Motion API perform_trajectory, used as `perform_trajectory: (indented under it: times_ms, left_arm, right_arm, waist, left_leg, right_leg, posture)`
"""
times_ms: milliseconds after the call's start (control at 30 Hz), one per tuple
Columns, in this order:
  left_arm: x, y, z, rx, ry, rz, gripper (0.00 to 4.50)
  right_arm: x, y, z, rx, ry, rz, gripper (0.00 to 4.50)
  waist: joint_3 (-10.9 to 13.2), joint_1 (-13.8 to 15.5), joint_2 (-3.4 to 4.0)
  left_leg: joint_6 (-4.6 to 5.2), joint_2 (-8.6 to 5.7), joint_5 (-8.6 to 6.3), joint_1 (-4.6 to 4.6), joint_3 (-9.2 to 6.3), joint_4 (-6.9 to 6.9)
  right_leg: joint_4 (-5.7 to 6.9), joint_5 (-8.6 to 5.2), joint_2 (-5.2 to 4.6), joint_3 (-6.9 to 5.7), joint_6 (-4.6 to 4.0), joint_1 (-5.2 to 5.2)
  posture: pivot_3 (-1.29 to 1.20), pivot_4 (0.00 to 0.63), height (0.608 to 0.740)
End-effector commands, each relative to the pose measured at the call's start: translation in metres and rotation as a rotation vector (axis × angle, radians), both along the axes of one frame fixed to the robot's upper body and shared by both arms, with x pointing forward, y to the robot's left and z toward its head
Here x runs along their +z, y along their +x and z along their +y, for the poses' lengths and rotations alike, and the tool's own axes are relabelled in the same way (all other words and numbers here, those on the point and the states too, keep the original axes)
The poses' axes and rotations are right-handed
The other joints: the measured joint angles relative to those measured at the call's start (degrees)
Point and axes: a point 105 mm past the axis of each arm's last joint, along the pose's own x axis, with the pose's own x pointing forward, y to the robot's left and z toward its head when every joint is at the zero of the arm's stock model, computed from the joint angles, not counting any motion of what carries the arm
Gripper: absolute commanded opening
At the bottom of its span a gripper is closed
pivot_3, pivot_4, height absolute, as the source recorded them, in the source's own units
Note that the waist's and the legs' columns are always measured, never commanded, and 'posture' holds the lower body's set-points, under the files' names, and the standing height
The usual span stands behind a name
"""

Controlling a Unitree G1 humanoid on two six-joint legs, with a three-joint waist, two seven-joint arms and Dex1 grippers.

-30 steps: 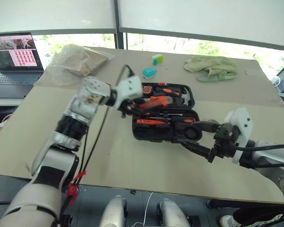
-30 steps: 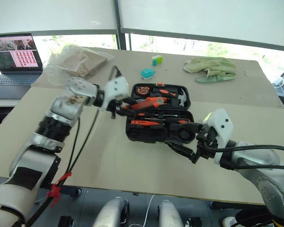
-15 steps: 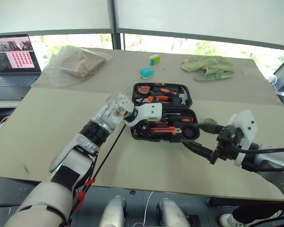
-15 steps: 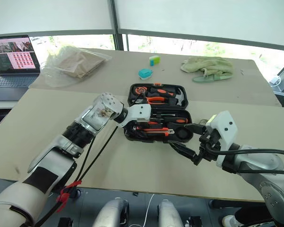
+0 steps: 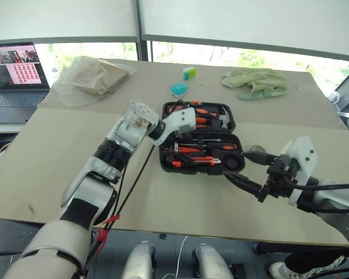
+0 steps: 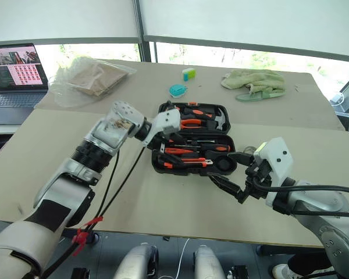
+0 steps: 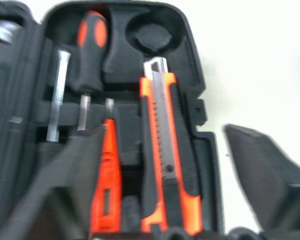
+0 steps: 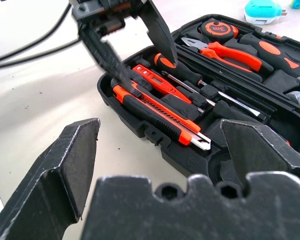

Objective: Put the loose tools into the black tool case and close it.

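Note:
The black tool case (image 5: 192,170) lies open in the middle of the table, lid folded back away from me. In its near half lie a black-and-orange utility knife (image 7: 162,165), a slim orange screwdriver (image 7: 107,185) and an orange-and-black-handled screwdriver (image 7: 90,50). My left gripper (image 5: 170,138) hovers over the case's left end, open, with nothing between its fingers (image 8: 157,30). Off the case's right front corner, my right gripper (image 5: 245,170) is open and empty, pointing at the case. Pliers (image 8: 230,52) and a tape measure (image 8: 220,30) sit in the lid half.
Behind the case are a teal object (image 5: 179,89), a small green-and-white object (image 5: 190,72) and a green cloth (image 5: 255,81). A clear plastic bag (image 5: 90,75) lies at the back left, with a laptop (image 5: 14,67) beyond the table's left edge.
The left gripper carried an orange-and-black tool over the case, dipped into the near half, then rose and opened without it. The right arm stayed put.

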Motion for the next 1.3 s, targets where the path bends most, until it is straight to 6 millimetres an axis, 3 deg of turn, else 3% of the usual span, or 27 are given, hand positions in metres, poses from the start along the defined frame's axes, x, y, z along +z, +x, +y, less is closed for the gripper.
perform_trajectory:
  times_ms: [33, 233, 467, 667, 867, 1000, 1167, 1300]
  left_arm:
    - [-0.014, -0.004, 0.0, -0.064, 0.047, -0.077, 2.15]
    - [-0.022, -0.006, 0.006, -0.085, 0.068, -0.093, 0.02]
    - [-0.028, 0.004, 0.008, -0.051, 0.104, -0.156, 0.02]
    - [-0.05, -0.014, 0.012, -0.177, 0.174, -0.138, 0.02]
    - [-0.072, -0.006, 0.01, -0.16, 0.228, -0.22, 0.02]
    - [-0.056, 0.001, 0.003, -0.123, 0.161, -0.211, 0.02]
    - [-0.005, -0.011, -0.013, -0.171, -0.036, -0.09, 0.02]
    - [-0.004, -0.006, -0.029, -0.163, -0.043, -0.138, 0.02]
  right_arm:
    - [0.011, -0.001, 0.002, 0.013, 0.008, -0.051, 4.5]
    - [0.011, -0.001, 0.001, 0.01, 0.006, -0.047, 4.5]
    - [0.011, -0.001, 0.003, 0.013, 0.011, -0.045, 4.5]
    - [0.01, -0.002, 0.003, 0.013, 0.01, -0.043, 4.5]
    - [0.008, -0.004, 0.005, 0.023, 0.007, -0.036, 4.5]
    - [0.009, -0.004, 0.005, 0.025, 0.007, -0.04, 4.5]
    - [0.008, -0.004, 0.004, 0.02, 0.006, -0.039, 4.5]
    - [0.007, -0.005, 0.005, 0.02, 0.011, -0.038, 4.5]
  waist:
    - [0.0, -0.02, 0.0]
    - [0.0, 0.07, 0.0]
    - [0.0, 0.1, 0.0]
    - [-0.02, -0.07, 0.03]
    - [-0.03, 0.24, 0.04]
    - [-0.04, 0.82, 0.05]
    - [-0.04, 0.73, 0.04]
    - [-0.04, 0.77, 0.04]
  left_leg:
    - [0.0, 0.0, 0.0, 0.0, 0.0, 0.0]
    - [0.0, 0.0, 0.0, -0.01, 0.0, 0.01]
    - [0.0, -0.01, 0.0, -0.01, 0.0, 0.01]
    - [0.0, 0.0, 0.0, 0.0, 0.0, 0.01]
    - [0.0, -0.01, 0.0, 0.04, -0.01, 0.01]
    - [0.0, -0.02, 0.0, 0.32, 0.02, 0.02]
    - [0.0, 0.0, 0.0, 0.46, 0.06, 0.02]
    - [0.0, -0.01, 0.01, 0.1, 0.01, 0.03]
  right_leg:
    - [0.0, 0.0, 0.0, 0.0, 0.0, 0.0]
    - [0.01, 0.0, 0.0, 0.0, 0.0, -0.01]
    - [0.0, 0.0, -0.01, 0.0, 0.0, 0.01]
    - [0.01, 0.0, 0.0, 0.0, 0.0, 0.0]
    - [-0.02, 0.0, -0.01, 0.0, 0.0, 0.09]
    - [-0.01, 0.0, -0.03, 0.0, 0.0, 0.34]
    - [-0.01, -0.01, -0.01, 0.01, 0.01, 0.47]
    - [0.02, 0.0, 0.0, 0.01, 0.0, 0.12]
  posture:
    - [0.0, 0.15, 0.74]
    - [0.0, 0.15, 0.74]
    - [0.0, 0.15, 0.74]
    - [0.0, 0.15, 0.74]
    - [0.0, 0.15, 0.74]
    - [0.0, 0.15, 0.74]
    - [0.0, 0.15, 0.74]
    - [0.0, 0.15, 0.74]
